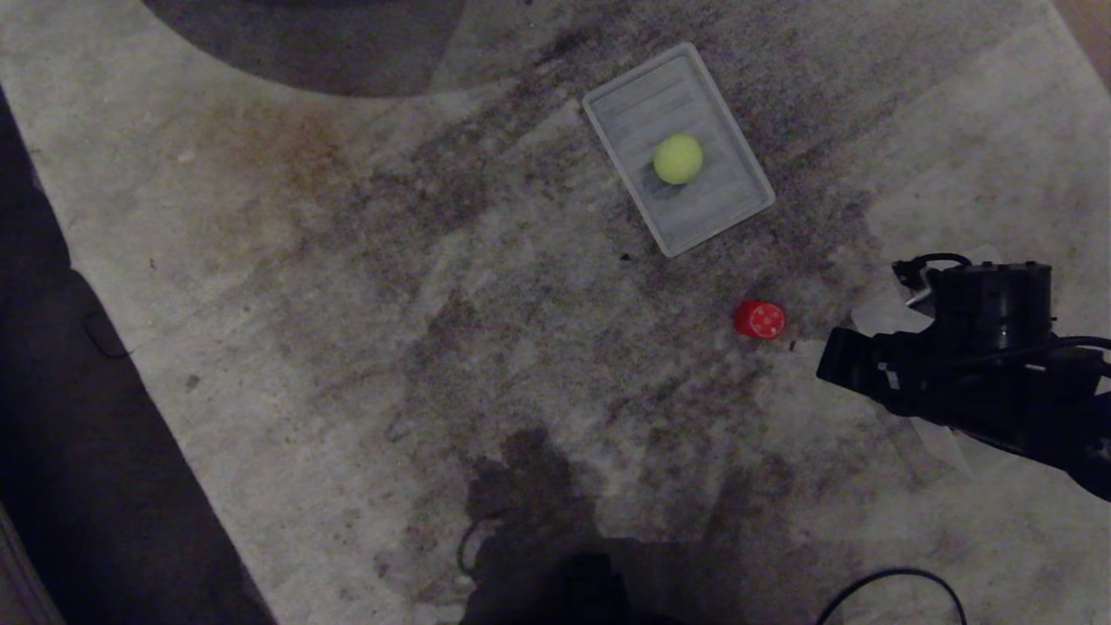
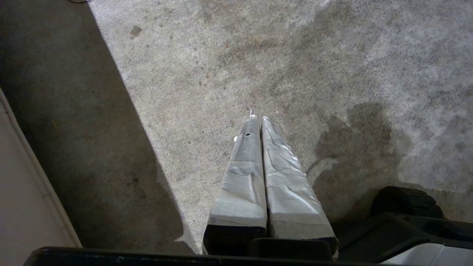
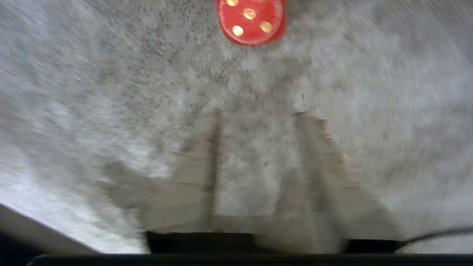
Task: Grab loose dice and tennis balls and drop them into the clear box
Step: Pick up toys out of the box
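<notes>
Stained grey carpet (image 1: 434, 347) fills the floor. Red die (image 1: 759, 319) lies loose at about five o'clock from the clear box (image 1: 746, 204), which holds one tennis ball (image 1: 678, 158). Right gripper (image 3: 255, 122), fingers parted and grasping nothing, hangs just beside the die at its three-to-four o'clock; in the right wrist view the die sits straight ahead of the gap. Left gripper (image 2: 260, 120), fingers pressed together, is out of the head view.
</notes>
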Tool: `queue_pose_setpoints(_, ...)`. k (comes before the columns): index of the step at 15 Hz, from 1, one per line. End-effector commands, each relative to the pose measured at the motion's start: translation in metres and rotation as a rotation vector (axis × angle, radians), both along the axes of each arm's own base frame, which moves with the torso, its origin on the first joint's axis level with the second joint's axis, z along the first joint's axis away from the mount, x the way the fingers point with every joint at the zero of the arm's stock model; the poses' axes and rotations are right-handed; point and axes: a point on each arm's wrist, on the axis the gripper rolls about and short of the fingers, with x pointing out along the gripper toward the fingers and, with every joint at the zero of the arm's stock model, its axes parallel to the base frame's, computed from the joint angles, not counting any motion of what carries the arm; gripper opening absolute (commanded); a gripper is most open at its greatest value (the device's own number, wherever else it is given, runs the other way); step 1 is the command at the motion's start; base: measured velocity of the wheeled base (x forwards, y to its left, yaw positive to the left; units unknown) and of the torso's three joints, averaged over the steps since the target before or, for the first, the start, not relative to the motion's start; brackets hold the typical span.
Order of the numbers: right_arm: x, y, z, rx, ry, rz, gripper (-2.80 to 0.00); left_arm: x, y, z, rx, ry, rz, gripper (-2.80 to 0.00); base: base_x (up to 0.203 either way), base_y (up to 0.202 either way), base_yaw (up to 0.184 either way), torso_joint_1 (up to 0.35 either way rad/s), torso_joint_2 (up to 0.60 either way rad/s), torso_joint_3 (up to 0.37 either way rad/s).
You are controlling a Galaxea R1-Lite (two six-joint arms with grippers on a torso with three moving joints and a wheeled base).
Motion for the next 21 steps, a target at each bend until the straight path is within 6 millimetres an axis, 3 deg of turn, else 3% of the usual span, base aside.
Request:
queue_pose_setpoints(1, 0.020, 0.005, -0.017, -0.025, 0.027, 0.012, 0.00, 0.000, 0.000, 0.000, -0.001, 0.003, 0.001, -2.80, 0.000, 0.000, 0.000, 0.000, 0.00, 0.000)
queue_pose_setpoints(6, 0.055, 0.011, -0.029, -0.007, -0.167, 0.011, 0.00, 0.000, 0.000, 0.000, -0.001, 0.003, 0.001, -2.80, 0.000, 0.000, 0.000, 0.000, 0.00, 0.000)
queue_pose_setpoints(13, 0.086, 0.009, -0.048, -0.024, -0.159, -0.040, 0.00, 0.000, 0.000, 0.000, -0.001, 0.003, 0.001, -2.80, 0.000, 0.000, 0.000, 0.000, 0.00, 0.000)
queue_pose_setpoints(21, 0.106, 0.013, -0.059, 0.005, -0.172, -0.056, 0.00, 0.000, 0.000, 0.000, -0.001, 0.003, 0.001, -2.80, 0.000, 0.000, 0.000, 0.000, 0.00, 0.000)
